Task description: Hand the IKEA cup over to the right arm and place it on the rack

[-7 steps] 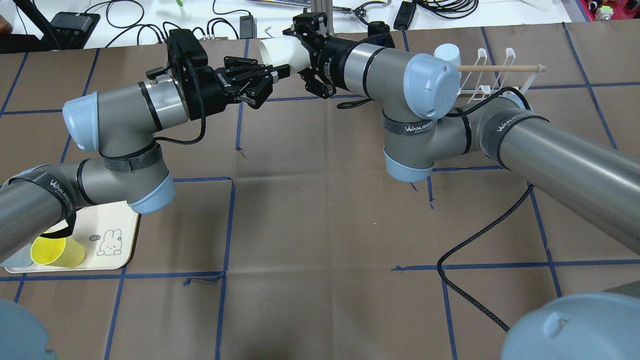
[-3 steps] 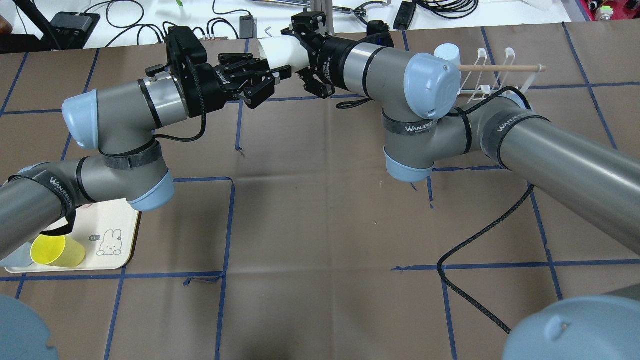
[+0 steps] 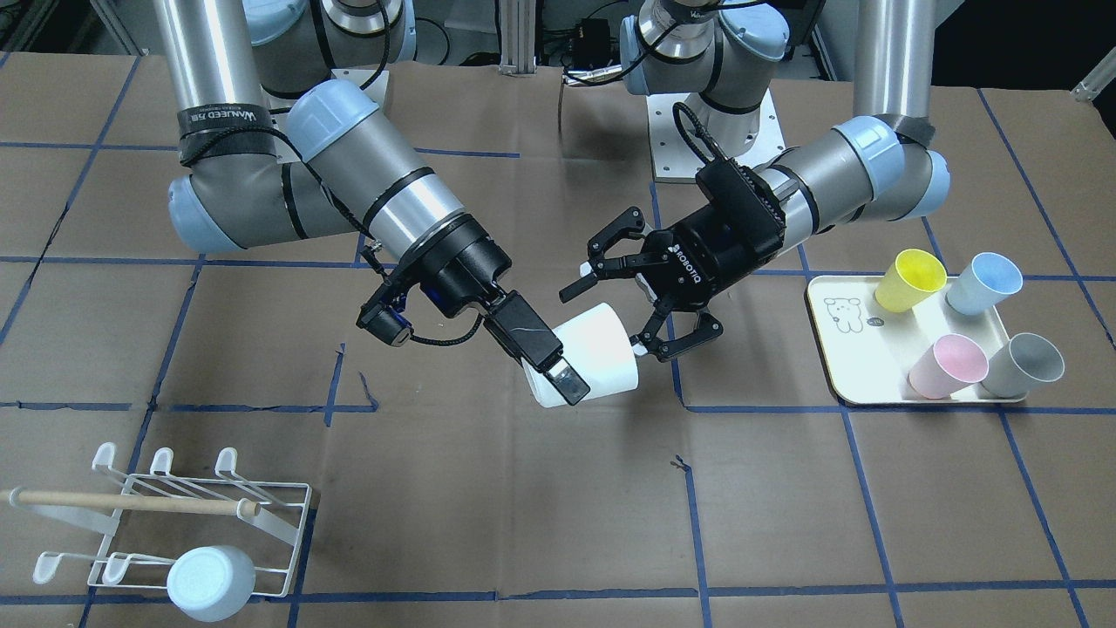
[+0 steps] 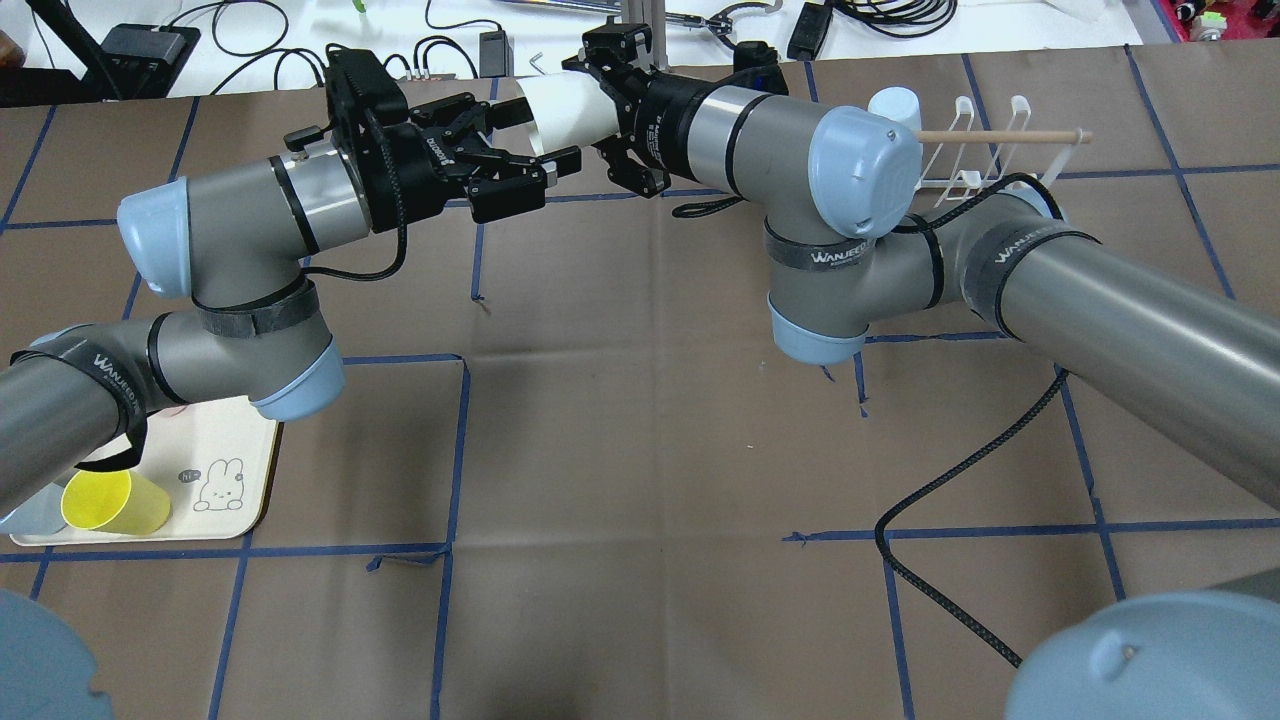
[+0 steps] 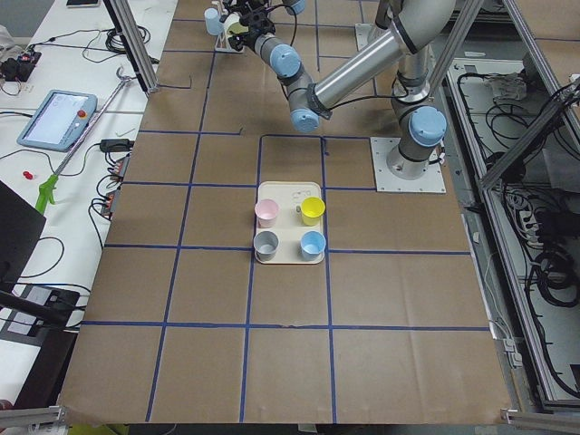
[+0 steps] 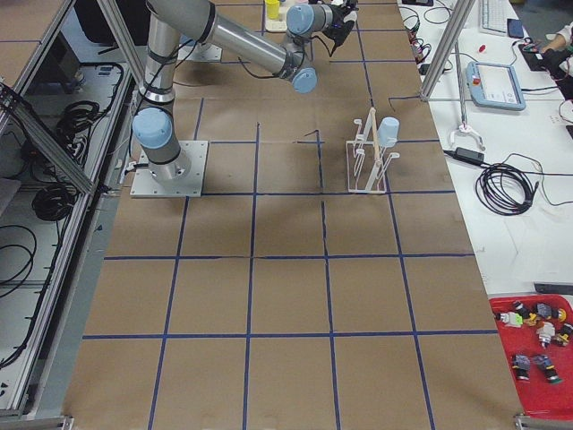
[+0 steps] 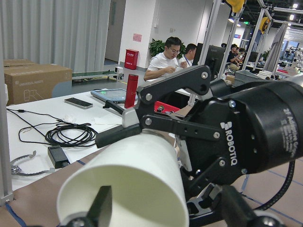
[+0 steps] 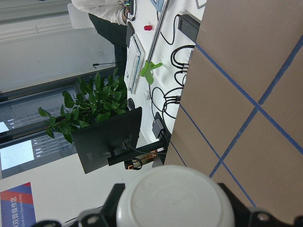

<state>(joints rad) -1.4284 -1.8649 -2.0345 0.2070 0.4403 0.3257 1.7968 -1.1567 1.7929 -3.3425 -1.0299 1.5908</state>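
Observation:
The white IKEA cup (image 3: pixel 602 353) hangs on its side above the far middle of the table (image 4: pixel 640 420). My right gripper (image 3: pixel 558 377) is shut on the cup's base end, one finger (image 3: pixel 539 349) lying along its outer wall. My left gripper (image 3: pixel 610 321) is open, its fingers spread at the cup's open rim and apart from it. The overhead view shows the cup (image 4: pixel 555 105) between the left gripper (image 4: pixel 535 133) and the right gripper (image 4: pixel 598 110). The white wire rack (image 3: pixel 200 515) stands at the right arm's end of the table.
A pale blue cup (image 3: pixel 209 583) sits upside down on a rack peg, and a wooden dowel (image 3: pixel 131 502) lies across the rack. The cream tray (image 3: pixel 824 349) on the left arm's side holds several coloured cups. A black cable (image 4: pixel 950 480) trails over the table. Cables and devices (image 4: pixel 250 30) line the far edge.
My left gripper has opened off the cup's rim and drawn back a little toward its own side. The right gripper keeps hold of the cup, which has barely moved.

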